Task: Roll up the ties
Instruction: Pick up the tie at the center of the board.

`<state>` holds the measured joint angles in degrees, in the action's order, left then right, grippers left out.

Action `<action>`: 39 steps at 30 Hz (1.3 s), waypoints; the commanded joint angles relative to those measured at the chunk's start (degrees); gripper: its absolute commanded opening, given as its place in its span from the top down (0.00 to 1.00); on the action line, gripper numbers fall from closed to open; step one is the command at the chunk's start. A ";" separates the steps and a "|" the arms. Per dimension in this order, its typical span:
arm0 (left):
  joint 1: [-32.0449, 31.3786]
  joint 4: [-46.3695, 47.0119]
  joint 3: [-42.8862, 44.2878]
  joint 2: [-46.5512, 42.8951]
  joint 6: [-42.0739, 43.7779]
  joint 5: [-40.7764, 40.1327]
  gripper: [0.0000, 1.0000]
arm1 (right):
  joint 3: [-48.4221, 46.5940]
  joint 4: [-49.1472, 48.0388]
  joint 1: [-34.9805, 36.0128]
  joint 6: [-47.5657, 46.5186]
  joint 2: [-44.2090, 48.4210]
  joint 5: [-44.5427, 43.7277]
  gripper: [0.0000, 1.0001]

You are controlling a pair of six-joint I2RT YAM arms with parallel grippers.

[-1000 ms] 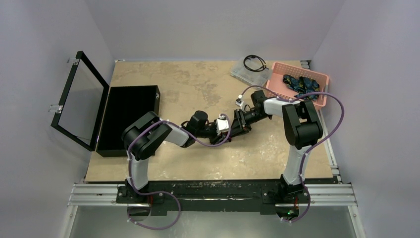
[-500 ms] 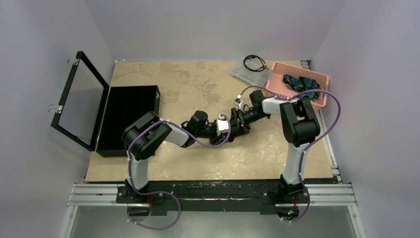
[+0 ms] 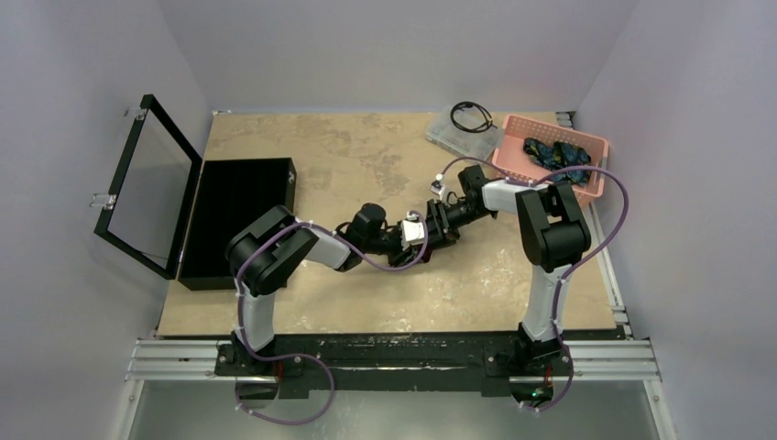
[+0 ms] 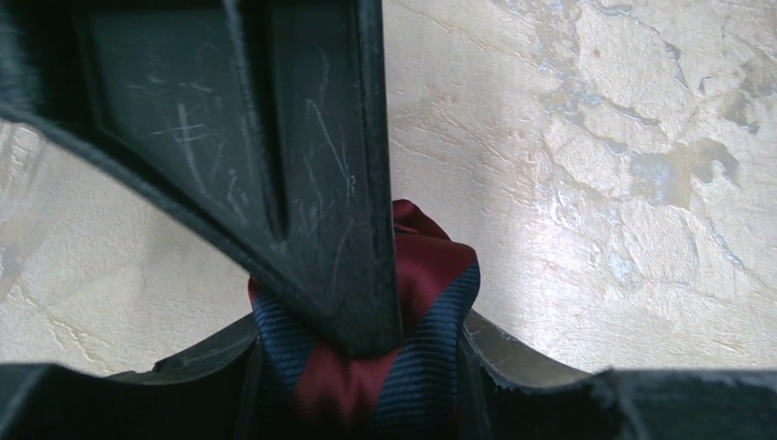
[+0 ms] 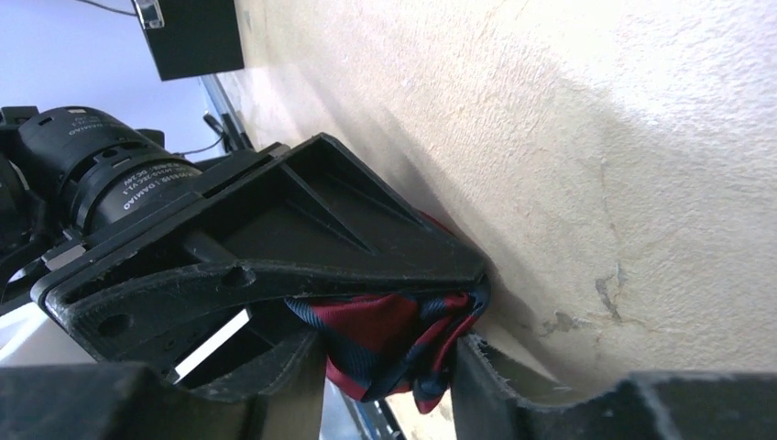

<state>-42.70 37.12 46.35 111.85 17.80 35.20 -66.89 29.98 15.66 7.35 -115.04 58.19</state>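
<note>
Left gripper (image 4: 359, 359) clamps the maroon tie (image 4: 431, 275), part-rolled at mid-surface; right gripper (image 5: 385, 362) flanks it, grip unclear. Blue ties (image 3: 554, 154) lie unrolled in the basket (image 3: 559, 126), far right corner.

Silky ribbed cloth tie (image 4: 359, 392)
</note>
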 commanded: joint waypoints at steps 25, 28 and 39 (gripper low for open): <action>0.86 -10.98 0.22 -1.03 0.74 -1.28 0.33 | -0.55 -0.67 0.60 -3.95 4.22 4.92 1.00; 0.86 -10.87 -1.13 -2.13 1.68 -0.53 0.52 | -0.23 0.15 0.51 -4.79 4.17 4.46 1.00; 1.12 -19.26 0.92 -11.27 -0.07 -0.83 0.00 | -0.30 -0.27 0.17 -4.52 5.54 1.97 1.00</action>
<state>-42.13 26.61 46.87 107.48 18.44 34.59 -66.78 30.37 16.10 3.97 -113.73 60.38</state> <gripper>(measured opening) 0.939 0.180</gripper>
